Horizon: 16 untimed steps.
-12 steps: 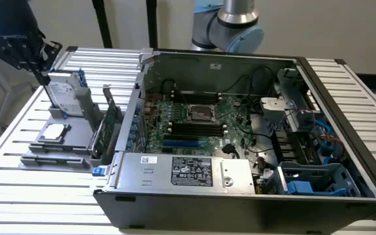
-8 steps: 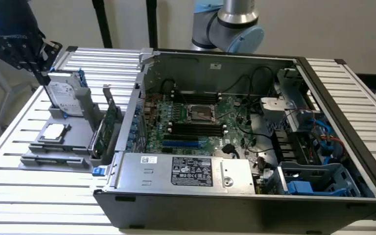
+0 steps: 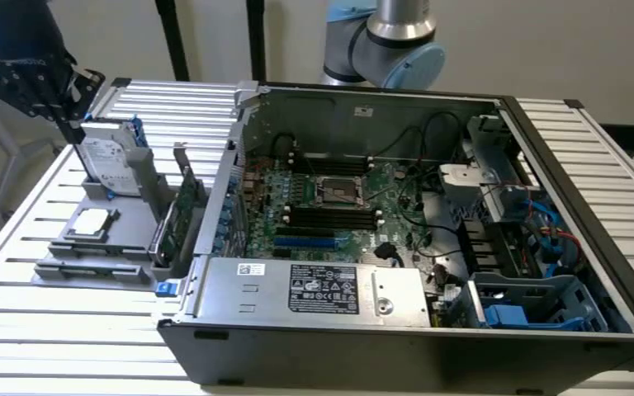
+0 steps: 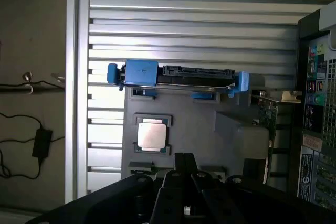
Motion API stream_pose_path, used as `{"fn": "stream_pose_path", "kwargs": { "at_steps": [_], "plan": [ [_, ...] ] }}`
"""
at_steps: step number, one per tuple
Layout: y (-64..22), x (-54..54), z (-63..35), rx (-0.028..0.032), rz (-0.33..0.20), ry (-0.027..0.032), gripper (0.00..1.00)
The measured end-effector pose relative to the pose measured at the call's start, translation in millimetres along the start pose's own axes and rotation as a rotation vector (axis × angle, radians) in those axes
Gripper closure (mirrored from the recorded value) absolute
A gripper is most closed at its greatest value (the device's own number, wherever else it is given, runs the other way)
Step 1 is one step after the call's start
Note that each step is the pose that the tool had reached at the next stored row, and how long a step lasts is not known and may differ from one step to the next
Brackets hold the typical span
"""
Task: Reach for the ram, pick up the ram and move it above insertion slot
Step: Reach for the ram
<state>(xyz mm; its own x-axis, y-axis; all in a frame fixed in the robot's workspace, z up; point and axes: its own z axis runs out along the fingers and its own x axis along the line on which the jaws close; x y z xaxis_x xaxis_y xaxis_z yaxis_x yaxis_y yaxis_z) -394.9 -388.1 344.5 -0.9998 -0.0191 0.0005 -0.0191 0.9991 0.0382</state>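
reach barely begun: the gripper (image 3: pixel 72 130), fingers together and empty, hovers by the hard drive (image 3: pixel 110 161), likely needing to open over the ram (image 3: pixel 86 267).

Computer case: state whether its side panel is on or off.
Off: the computer case lies open upward, with its motherboard and labelled power supply exposed in the exterior view.

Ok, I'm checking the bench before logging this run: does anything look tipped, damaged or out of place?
Nothing stands out. The hard drive stands on edge in the gray holder, the processor chip lies flat in its pocket, and the open computer case sits flat on the slatted table.
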Motion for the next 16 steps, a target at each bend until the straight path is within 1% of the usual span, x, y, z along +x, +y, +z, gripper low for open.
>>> {"fn": "stream_pose_path", "kwargs": {
  "at_steps": [3, 5, 16],
  "plan": [
    [-1.2, 0.1, -0.1, 0.0001, 0.000, 0.0003, 0.89],
    [-5.1, 0.0, -0.1, 0.0000, 0.000, 0.0001, 0.89],
    [-39.8, -4.7, -1.3, 0.0001, 0.000, 0.0000, 0.89]
  ]
}}
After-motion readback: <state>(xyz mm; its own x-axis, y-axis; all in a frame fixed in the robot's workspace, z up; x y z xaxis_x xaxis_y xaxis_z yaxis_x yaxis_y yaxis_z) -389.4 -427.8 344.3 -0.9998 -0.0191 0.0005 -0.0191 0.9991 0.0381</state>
